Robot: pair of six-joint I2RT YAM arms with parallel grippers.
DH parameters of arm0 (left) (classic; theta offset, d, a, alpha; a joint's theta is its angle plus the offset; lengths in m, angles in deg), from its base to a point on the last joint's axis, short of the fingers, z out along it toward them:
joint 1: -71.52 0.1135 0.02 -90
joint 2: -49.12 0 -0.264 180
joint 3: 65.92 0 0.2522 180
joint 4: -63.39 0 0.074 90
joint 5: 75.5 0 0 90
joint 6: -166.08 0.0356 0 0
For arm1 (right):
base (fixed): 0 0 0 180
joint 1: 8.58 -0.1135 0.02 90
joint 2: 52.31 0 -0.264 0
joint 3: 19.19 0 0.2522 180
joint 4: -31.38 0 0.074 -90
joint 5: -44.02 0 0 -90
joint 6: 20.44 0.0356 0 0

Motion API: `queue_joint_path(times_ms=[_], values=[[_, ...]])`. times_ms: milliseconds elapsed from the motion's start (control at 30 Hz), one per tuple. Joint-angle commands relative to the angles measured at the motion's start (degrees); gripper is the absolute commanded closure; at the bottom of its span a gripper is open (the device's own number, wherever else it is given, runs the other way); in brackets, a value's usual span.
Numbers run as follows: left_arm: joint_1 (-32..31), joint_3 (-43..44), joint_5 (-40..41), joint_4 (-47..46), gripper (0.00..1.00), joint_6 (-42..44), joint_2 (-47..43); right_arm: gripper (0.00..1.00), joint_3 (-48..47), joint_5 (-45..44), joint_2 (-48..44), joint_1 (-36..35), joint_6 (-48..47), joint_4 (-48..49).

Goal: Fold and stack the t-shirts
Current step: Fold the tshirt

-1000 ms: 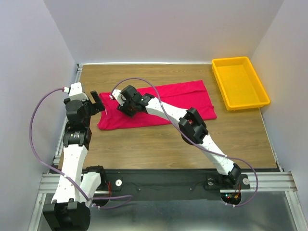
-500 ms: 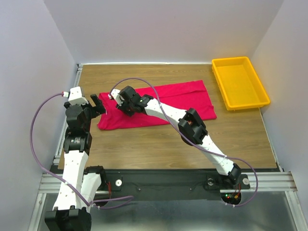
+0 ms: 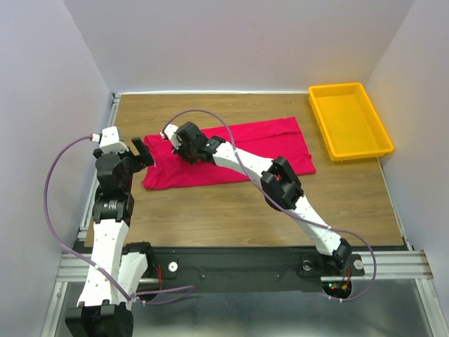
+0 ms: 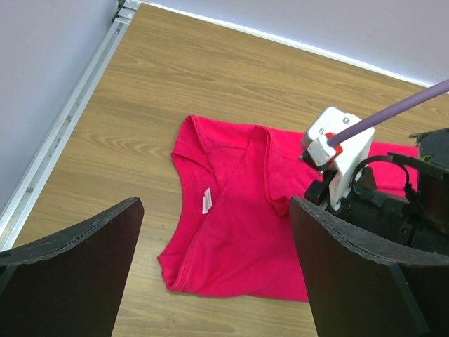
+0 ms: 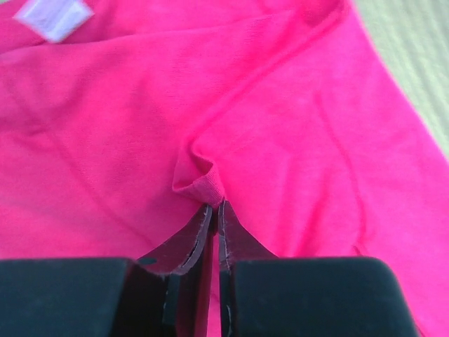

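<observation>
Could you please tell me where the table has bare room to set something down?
The widest bare table lies between the t-shirt and the near edge. A narrower strip runs between shirt and back wall. The yellow tray looks empty. Crowded: the collar end, where the right gripper pinches cloth and the open left gripper hovers.

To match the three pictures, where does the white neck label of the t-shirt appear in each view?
Top external: too small to make out.
Left wrist: white neck label, left of centre, near the neckline.
Right wrist: top left corner.
Shared landmark: the red t-shirt.
</observation>
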State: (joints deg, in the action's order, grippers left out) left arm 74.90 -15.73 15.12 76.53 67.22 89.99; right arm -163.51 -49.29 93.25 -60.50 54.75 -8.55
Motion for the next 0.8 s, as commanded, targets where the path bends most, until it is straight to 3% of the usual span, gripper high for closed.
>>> queue_joint_path(times_ms=[0,433,533,567,667,767], values=[[-0.04,-0.3,-0.36,-3.24,0.03,-0.28,-0.52,0.91,-1.54,-2.4,-3.61,2.52,1.1,4.02],[0.05,-0.21,-0.36,-3.51,0.03,-0.19,0.1,0.91,-1.27,-6.44,-3.79,7.45,2.06,6.57],[-0.04,-0.39,-0.36,-3.51,0.03,-0.28,0.01,0.79,-1.62,-8.37,-3.35,7.98,1.63,7.63],[-0.04,-0.39,-0.36,-3.51,0.03,-0.28,0.09,0.64,-1.71,-9.42,-3.35,8.15,1.36,8.15],[0.05,-0.39,-1.93,-3.51,0.03,-0.28,0.1,0.43,-1.98,-9.78,-3.78,8.68,0.92,8.51],[-0.04,-0.39,-2.64,-3.6,0.03,-0.45,0.79,0.35,-1.28,-9.52,-5.01,9.03,0.13,8.68]])
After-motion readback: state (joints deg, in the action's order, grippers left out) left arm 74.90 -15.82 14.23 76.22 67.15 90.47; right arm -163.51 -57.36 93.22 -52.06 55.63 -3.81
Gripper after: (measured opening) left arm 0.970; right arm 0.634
